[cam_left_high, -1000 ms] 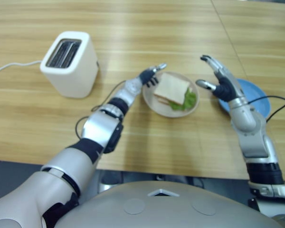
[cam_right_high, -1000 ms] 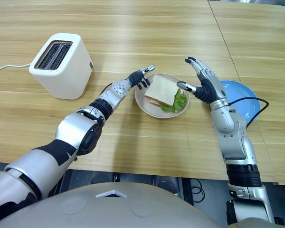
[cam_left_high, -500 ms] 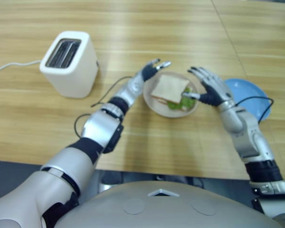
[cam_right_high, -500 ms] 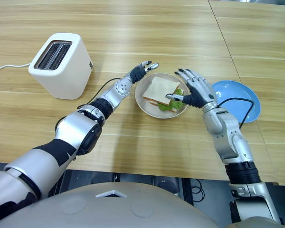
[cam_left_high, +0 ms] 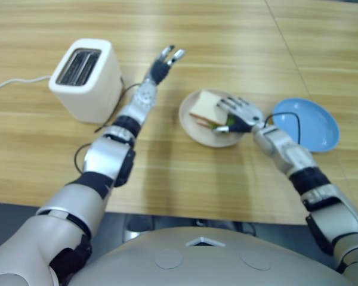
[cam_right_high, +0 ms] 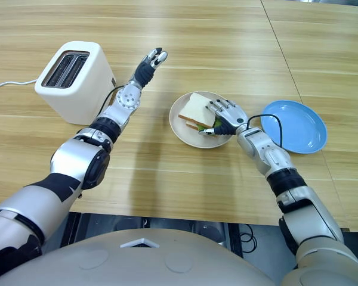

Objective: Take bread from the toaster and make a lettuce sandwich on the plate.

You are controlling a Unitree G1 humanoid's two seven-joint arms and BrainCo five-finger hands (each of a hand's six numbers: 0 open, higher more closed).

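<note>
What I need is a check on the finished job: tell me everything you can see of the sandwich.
The sandwich lies on a round beige plate on the wooden table. Its top is a pale slice of white bread, slightly tilted; green lettuce sticks out at the near right edge, with a second slice just showing beneath. The right hand lies over its right part.

Possibly a lab: toaster on joined wooden tables.
</note>
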